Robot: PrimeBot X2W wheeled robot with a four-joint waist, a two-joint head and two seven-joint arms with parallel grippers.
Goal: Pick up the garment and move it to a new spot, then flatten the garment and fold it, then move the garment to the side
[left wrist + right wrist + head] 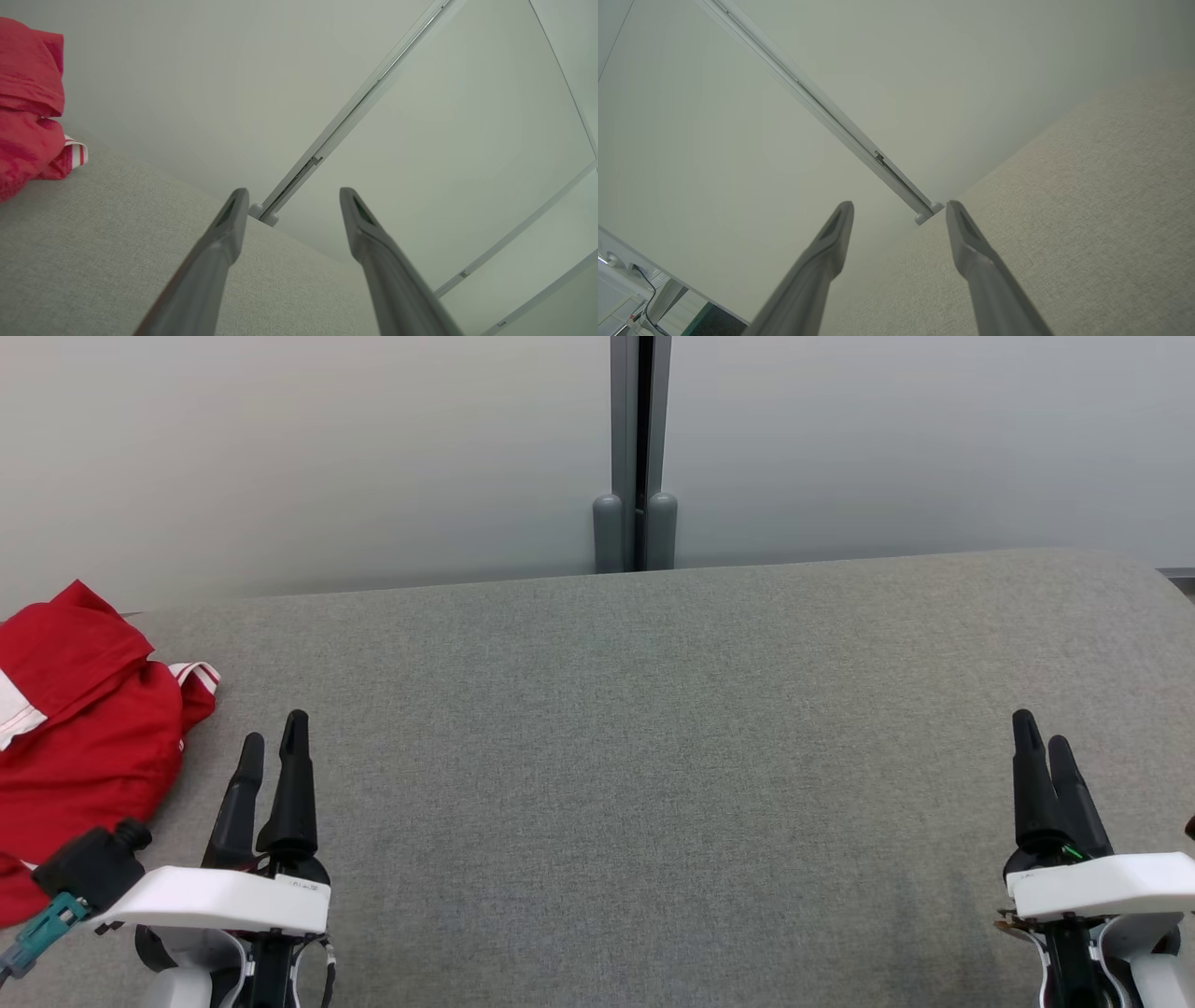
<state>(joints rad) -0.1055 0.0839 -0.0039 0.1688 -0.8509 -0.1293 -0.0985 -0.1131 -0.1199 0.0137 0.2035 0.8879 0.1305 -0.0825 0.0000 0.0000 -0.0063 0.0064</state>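
Garment (84,737), red with white striped trim, lies crumpled at the left edge of the counter (653,728), part of it running out of the head view. One striped cuff (198,674) pokes out toward the middle of the counter. In the left wrist view the garment (28,116) sits bunched in the upper left corner, resting on the grey cloth, the cuff at its lower edge.

Left claw (274,733) is held level well above the counter at the lower left, just beside the garment but not touching it. Its two dark fingers (224,242) stand spread with bare space between them, grasping nothing. A black plug (93,863) on its wrist overlaps the garment's lower part in the head view.

Right claw (1041,726) is at the lower right, well apart from the garment. In the head view its fingers look close together, but the right wrist view shows them (971,252) parted and released, with nothing between them.

The stretch of grey counter between the two claws is flat and smooth. Behind it stand pale wall panels (327,448), joined by a grey post (637,448) near the middle of the far edge.
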